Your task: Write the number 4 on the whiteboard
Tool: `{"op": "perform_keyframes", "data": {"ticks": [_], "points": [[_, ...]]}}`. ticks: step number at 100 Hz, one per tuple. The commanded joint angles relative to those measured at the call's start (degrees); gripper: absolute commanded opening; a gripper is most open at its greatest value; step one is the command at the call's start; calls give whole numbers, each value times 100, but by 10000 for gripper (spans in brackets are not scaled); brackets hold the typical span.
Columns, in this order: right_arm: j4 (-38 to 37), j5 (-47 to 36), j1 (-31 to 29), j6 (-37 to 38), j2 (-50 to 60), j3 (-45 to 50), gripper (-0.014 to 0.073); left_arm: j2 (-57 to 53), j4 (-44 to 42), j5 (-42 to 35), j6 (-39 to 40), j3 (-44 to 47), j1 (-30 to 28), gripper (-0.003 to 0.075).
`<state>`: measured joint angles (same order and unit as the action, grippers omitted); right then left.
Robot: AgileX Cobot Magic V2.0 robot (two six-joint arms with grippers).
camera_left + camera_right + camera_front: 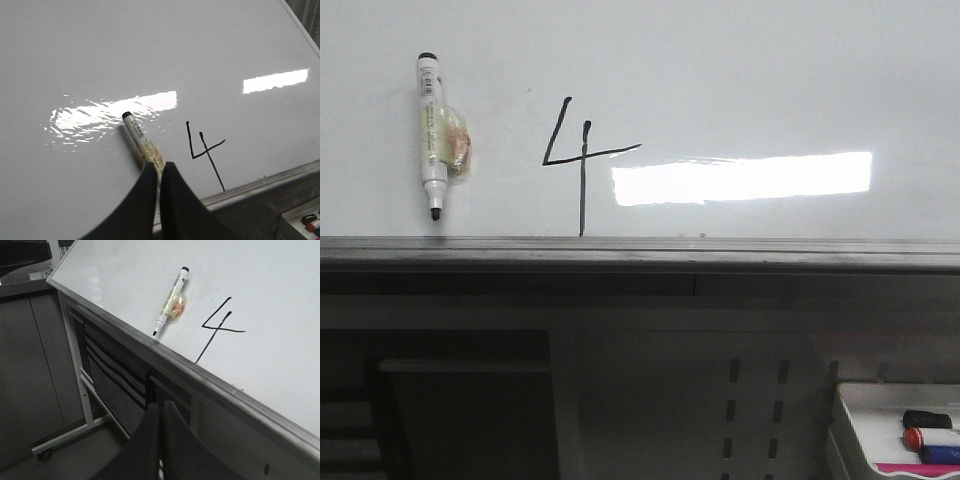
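Observation:
A black hand-drawn number 4 (582, 155) stands on the glossy whiteboard (770, 80), its long stroke reaching down to the grey edge rail (720, 250). A white marker (432, 130) with a yellowish wrap rests on the board left of the 4, tip down and uncapped, and nothing holds it. In the left wrist view my left gripper (159, 167) is shut and empty, and its fingertips cover the marker's (137, 140) lower end, with the 4 (205, 150) beside it. My right gripper (160, 407) is shut and empty below the board's rail, away from the marker (172, 302) and the 4 (220, 325). Neither gripper shows in the front view.
A small white tray (865, 420) with several markers (930, 438) sits below the board at the right. Dark cabinet panels and a wheeled stand leg (75, 365) lie under the rail. A bright light reflection (740, 178) lies right of the 4.

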<state>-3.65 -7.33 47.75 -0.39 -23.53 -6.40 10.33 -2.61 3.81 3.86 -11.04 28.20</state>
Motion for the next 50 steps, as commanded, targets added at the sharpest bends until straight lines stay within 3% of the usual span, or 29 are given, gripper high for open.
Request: {"op": "perform_keyframes", "data": {"ticks": [1,28,50], "points": [[-50,-450,-30,-50,-24,-155,-64,53,4,-461,-4,-160,2,-20],[-50,-450,-30,-50,-24,-155,-64,1,4,-458,-4,-50,-64,-20],[-50,-450,-30,-50,-24,-155,-64,-732,4,-100,-4,249,-1348,-20]]}}
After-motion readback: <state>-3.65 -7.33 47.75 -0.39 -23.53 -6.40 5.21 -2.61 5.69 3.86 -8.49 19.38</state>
